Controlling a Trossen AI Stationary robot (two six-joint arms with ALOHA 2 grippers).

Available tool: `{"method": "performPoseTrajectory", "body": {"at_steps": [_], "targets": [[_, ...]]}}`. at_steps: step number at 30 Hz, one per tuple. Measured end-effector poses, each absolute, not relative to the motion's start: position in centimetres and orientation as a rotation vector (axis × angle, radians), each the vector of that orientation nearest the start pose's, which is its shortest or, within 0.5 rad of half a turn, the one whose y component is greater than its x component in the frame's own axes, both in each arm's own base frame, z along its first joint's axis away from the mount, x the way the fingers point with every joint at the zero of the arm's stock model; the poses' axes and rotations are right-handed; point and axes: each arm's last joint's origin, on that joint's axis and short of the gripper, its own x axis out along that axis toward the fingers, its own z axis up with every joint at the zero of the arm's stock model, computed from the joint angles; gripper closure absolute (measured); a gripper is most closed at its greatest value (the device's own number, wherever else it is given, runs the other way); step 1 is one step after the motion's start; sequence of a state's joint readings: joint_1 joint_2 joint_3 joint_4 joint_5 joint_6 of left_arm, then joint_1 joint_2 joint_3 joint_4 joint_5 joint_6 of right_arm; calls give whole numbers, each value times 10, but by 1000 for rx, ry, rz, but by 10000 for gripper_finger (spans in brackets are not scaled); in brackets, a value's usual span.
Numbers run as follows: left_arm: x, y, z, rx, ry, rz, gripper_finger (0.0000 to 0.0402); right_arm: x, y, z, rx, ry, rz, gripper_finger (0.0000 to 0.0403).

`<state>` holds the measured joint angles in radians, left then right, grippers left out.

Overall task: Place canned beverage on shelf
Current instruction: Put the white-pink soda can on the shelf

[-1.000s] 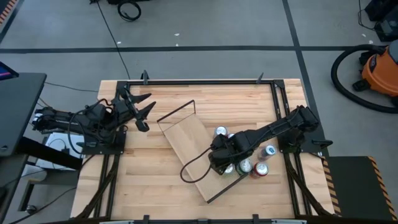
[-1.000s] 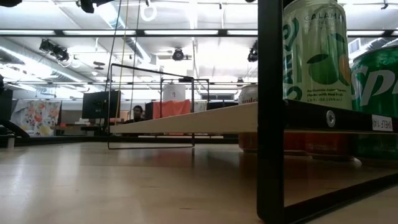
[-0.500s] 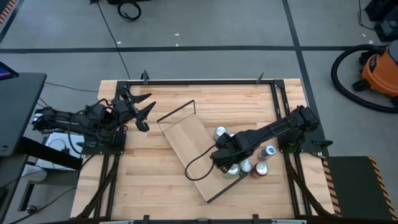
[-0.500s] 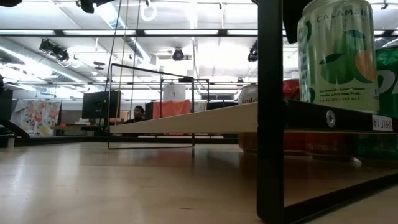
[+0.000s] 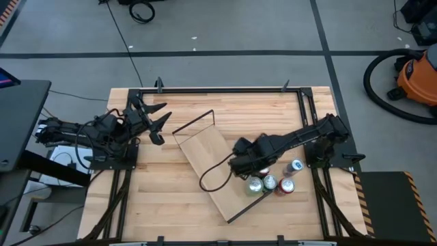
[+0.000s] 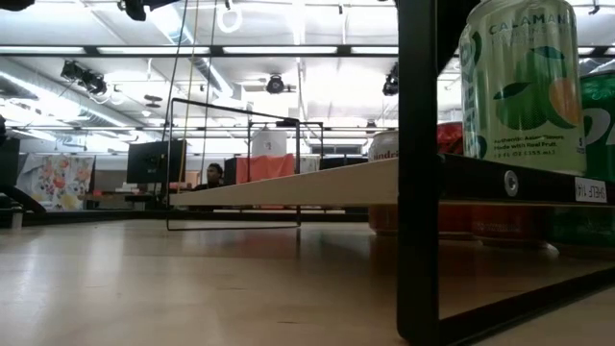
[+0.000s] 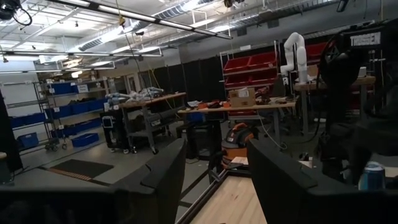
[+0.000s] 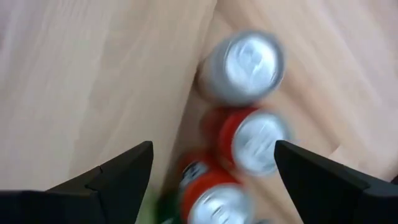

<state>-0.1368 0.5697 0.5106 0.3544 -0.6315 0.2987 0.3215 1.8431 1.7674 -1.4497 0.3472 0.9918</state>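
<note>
Your right gripper [image 5: 240,164] has pulled back from the green can [image 6: 524,91] toward the middle of the shelf [image 5: 212,167], leaving that can standing at the board's near end. Its fingers [image 8: 118,171] are spread wide and hold nothing, with a silver can [image 8: 244,65] and a red can [image 8: 252,140] below them. Your left gripper [image 5: 156,121] waits, fingers apart, at the table's [image 5: 157,198] left edge.

the slatted wood counter [image 5: 171,205] carries the shelf [image 5: 205,160], lying aslant near its middle. a green can [image 6: 519,86] stands upright on the shelf's board. more cans [image 5: 287,178] stand on the counter just beside the shelf's right edge.
</note>
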Motion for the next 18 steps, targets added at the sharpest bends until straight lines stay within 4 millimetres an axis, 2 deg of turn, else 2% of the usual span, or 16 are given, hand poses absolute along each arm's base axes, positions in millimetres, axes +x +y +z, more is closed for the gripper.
{"method": "performPoseTrajectory", "body": {"at_steps": [4,9,14,18], "targets": [[134,-1,318,179,-200,527,219,339,85,304,201,1242,-617,56],[134,-1,318,179,-201,527,219,349,59,303,135,1261,-557,56],[134,-1,318,179,-199,525,219,355,34,286,133,1299,-515,56],[133,-3,317,184,-188,513,219,358,19,266,181,1339,-445,53]]}}
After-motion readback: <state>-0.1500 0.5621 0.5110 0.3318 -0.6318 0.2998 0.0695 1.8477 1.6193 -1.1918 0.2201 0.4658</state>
